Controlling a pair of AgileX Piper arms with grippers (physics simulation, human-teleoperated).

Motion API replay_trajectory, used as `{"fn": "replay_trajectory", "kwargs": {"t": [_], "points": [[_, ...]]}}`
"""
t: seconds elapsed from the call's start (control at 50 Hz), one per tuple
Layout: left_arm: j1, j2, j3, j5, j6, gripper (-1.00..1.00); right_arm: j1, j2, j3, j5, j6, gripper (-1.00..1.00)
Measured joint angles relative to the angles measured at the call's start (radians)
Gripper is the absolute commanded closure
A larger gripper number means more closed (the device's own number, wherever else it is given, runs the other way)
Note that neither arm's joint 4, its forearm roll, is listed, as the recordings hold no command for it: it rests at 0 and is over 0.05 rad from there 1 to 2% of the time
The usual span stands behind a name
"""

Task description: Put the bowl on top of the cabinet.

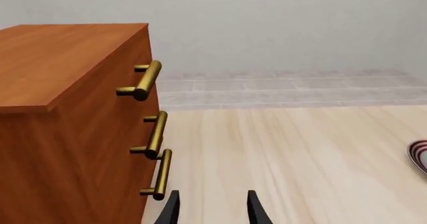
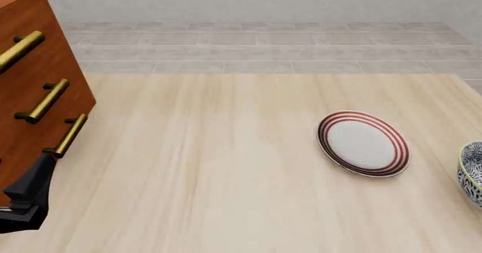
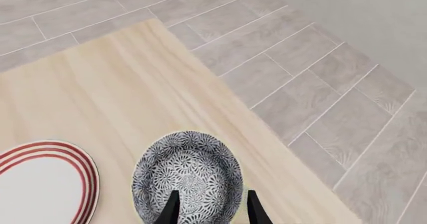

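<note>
The round deep bowl with a dense black-and-white floral pattern and a pale yellowish rim (image 2: 472, 174) is seen at the right edge of the light wooden tabletop (image 2: 226, 168), cut off by the front view's border. Just beside it, nearer the middle of the tabletop, the flat white plate with red rings (image 2: 364, 143) is laid; the two are apart.

In the right wrist view the bowl (image 3: 187, 176) is shown directly under the right hand (image 3: 209, 208), whose two dark fingers are spread apart above the patterned inside, with nothing gripped; contact with the bowl cannot be told.

The large reddish-brown wooden cabinet with brass bar handles (image 2: 34, 89) is stood at the far left of the tabletop, well apart from the bowl. The left hand (image 1: 212, 209) is held near the cabinet's handled front (image 1: 73, 159), its fingers parted and empty. Grey tiled floor (image 2: 263, 44) is seen beyond the tabletop.
</note>
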Motion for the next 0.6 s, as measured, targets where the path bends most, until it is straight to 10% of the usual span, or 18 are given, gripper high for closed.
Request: {"fn": "replay_trajectory", "kwargs": {"t": [0.6], "points": [[0.003,-0.002,0.000,0.013,0.006,-1.00,-0.086,0.169,0.059,-0.177,-0.012,-1.00]]}}
